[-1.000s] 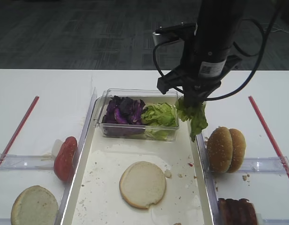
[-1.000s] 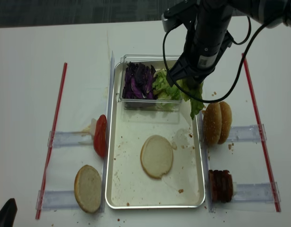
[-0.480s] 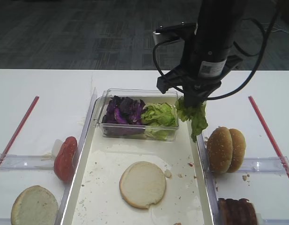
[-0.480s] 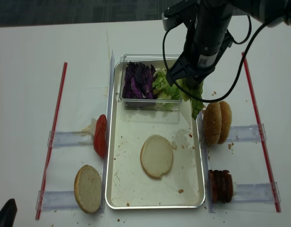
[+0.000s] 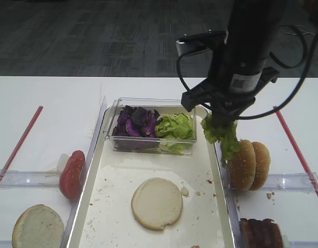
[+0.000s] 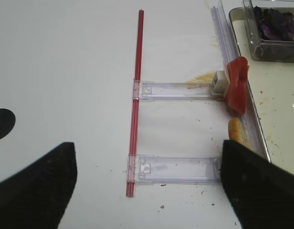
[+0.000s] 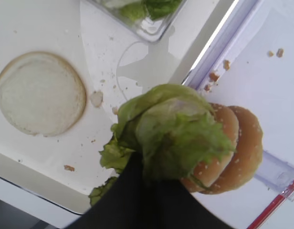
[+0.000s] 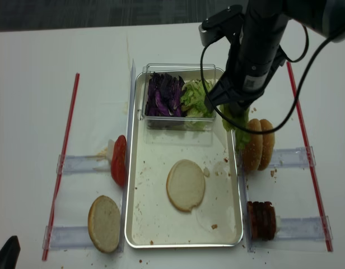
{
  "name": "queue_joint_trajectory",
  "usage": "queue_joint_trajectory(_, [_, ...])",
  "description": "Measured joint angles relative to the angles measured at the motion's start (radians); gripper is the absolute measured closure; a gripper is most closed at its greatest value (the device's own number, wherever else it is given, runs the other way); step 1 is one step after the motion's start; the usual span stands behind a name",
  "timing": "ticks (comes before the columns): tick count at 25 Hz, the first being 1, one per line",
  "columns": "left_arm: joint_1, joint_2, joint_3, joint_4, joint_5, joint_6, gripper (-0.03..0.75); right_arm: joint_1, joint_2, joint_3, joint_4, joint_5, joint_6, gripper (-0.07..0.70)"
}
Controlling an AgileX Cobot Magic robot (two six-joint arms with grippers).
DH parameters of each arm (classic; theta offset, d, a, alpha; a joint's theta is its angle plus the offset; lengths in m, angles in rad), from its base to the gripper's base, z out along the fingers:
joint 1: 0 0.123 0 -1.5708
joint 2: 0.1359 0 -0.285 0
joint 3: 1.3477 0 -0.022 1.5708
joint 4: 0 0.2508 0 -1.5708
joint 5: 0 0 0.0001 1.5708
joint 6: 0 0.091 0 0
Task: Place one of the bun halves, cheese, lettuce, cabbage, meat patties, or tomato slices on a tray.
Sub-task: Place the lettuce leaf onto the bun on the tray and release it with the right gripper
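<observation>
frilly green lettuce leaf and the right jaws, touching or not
Touching: the right wrist view shows the frilly green lettuce leaf pinched by the shut dark right gripper.

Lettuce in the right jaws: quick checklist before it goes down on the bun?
1. Grip: right gripper shut on the lettuce piece, leaf hanging free. Ok.
2. Position: leaf hangs over the tray right rim and the upright buns, not over the bun half. Not ok.
3. Target: bun half lies flat in the tray, cut face up, bare. Ok.
4. Path: clear box sits at the far end, off the route. Ok.
5. Left gripper: away over the table, open. Ok.
</observation>
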Motion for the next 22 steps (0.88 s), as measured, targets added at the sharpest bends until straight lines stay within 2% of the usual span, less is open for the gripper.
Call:
queue_joint_trajectory(7, [0.0,0.0,0.0,0.0,0.0,0.0,0.115,0.0,-0.115,0.124,0.001,0.0,0.0,0.564])
queue_joint_trajectory(15, [0.0,0.0,0.0,0.0,0.0,0.0,0.116,0.011,-0.126,0.141,0.022,0.0,0.0,0.564])
queue_joint_trajectory(22, [0.0,0.0,0.0,0.0,0.0,0.0,0.116,0.184,-0.126,0.141,0.03,-0.003,0.009,0.564])
